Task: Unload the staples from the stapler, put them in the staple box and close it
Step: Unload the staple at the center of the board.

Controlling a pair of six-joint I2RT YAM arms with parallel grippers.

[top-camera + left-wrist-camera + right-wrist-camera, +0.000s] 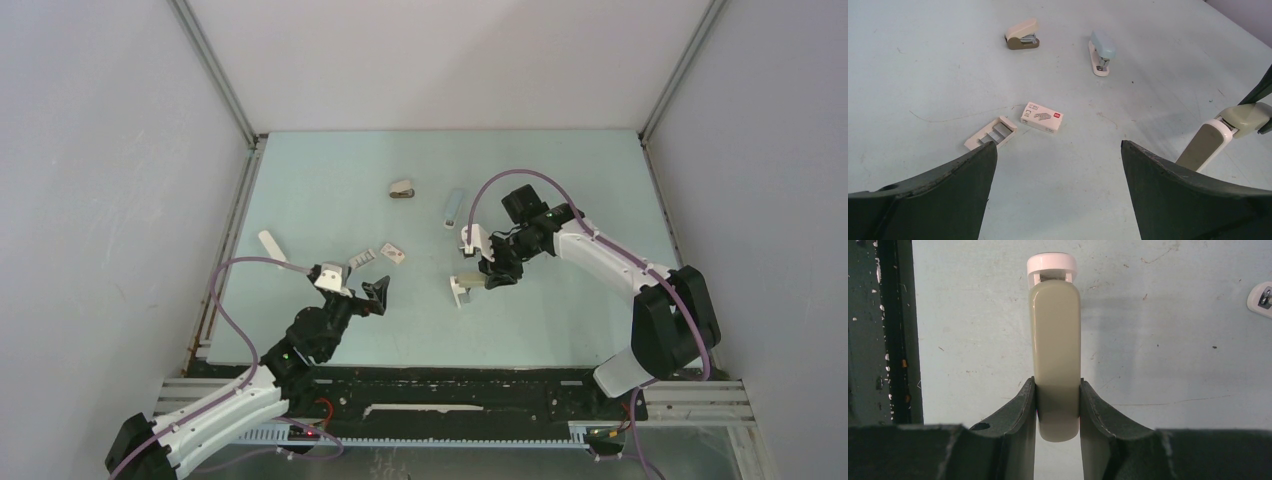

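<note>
The right fingers [1020,412] are clamped on the sides of an olive-beige stapler [1055,340]. They hold it by its olive-beige half, with the white half swung open at the far end. Whether that end touches the surface I cannot tell. The left fingers [948,190] are spread wide with nothing between them, hovering over an open staple-box tray [992,134] and a closed white staple box [1042,118].

The pale-blue stapler [1101,51] lies shut on the tabletop, well apart from both arms and near a squat brown stapler [1022,36]. Loose strips of staples show in the open tray.

This looks like the set-up step: one arm steadies an open stapler so the other can unload it. The next move calls for the left arm to cross over and take out any staples against a firm right-hand hold. If the pale-blue stapler is the one meant, the olive-beige one has to be set down first.
</note>
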